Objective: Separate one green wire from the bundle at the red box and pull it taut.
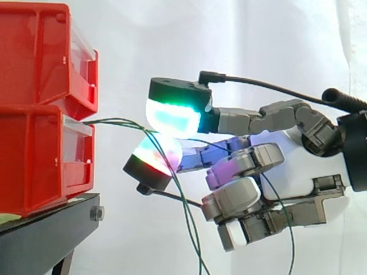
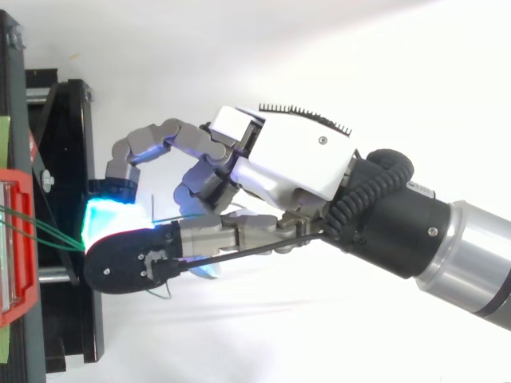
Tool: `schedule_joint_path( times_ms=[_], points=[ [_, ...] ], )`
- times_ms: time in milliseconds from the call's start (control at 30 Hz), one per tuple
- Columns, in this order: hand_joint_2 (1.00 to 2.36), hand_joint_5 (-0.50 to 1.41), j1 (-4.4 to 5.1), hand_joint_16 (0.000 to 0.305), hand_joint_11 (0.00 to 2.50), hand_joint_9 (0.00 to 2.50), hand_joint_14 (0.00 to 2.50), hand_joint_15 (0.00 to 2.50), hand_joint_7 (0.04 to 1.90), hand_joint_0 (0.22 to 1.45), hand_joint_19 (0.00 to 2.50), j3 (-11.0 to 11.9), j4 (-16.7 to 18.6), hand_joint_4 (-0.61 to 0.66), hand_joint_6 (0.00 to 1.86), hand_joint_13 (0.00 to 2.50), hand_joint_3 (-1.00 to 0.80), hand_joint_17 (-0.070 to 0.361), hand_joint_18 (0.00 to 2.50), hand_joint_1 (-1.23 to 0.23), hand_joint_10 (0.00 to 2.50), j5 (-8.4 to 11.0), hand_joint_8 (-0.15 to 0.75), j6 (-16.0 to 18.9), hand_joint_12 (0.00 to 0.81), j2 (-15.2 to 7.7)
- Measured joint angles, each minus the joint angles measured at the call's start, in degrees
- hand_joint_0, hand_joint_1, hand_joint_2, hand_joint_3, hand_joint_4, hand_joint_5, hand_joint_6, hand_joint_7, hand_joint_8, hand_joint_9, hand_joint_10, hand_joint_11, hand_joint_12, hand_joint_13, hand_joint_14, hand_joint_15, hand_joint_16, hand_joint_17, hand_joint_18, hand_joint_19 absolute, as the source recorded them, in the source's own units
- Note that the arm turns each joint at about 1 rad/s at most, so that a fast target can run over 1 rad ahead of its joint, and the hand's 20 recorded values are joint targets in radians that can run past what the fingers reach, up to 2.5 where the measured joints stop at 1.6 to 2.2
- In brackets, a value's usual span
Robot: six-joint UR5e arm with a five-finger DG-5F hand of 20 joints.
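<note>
Two red bins are stacked at the left; thin green wires (image 1: 114, 121) come out of the gap at the front of the lower red bin (image 1: 40, 166). They run right to my hand (image 1: 287, 166), then droop in loose strands (image 1: 192, 229) below it. Two glowing fingertips (image 1: 172, 114) close from above and below on the wires, a short way in front of the bin. I cannot tell how many strands sit between the pads. From above, the hand (image 2: 295, 167) reaches left and the wires (image 2: 40, 231) fan from the red bin (image 2: 16, 239) to the pads (image 2: 108, 219). The other fingers are curled underneath.
The bins rest on a black stand (image 1: 46, 235) with a bolt at its front edge; its frame (image 2: 72, 120) lies just left of the fingertips in the top view. A white curtain is behind everything. One green strand (image 1: 289, 229) hangs down past the palm.
</note>
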Motion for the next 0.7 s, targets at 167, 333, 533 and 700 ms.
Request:
schedule_joint_path(
  times_ms=[167, 333, 533, 700],
  points=[
    [1.02, -0.16, -0.01, 0.047, 1.39, 1.26, 0.02, 1.52, 1.09, 0.62, 0.91, 0.02, -0.10, -0.05, 0.94, 1.41, -0.16, 0.106, 1.07, -0.76, 1.33, 0.01, 0.207, 0.01, 0.301, 0.01],
    [1.02, -0.14, 0.02, 0.049, 1.36, 1.26, 0.02, 1.52, 1.09, 0.61, 0.90, 0.03, -0.12, -0.05, 0.94, 1.41, -0.09, 0.110, 1.08, -0.77, 1.35, 0.01, 0.228, -0.01, 0.324, 0.02],
    [1.02, -0.12, 0.01, 0.052, 1.35, 1.34, 0.01, 1.50, 1.12, 0.60, 0.88, 0.05, -0.20, -0.04, 0.94, 1.43, -0.06, 0.118, 1.11, -0.78, 1.22, 0.01, 0.247, 0.02, 0.349, 0.06],
    [1.02, -0.12, 0.00, 0.055, 1.36, 1.38, 0.02, 1.49, 1.13, 0.60, 0.86, -0.03, -2.21, -0.03, 0.93, 1.44, -0.06, 0.124, 1.13, -0.78, 1.19, -0.09, 0.261, 0.03, 0.366, 1.09]
  ],
)
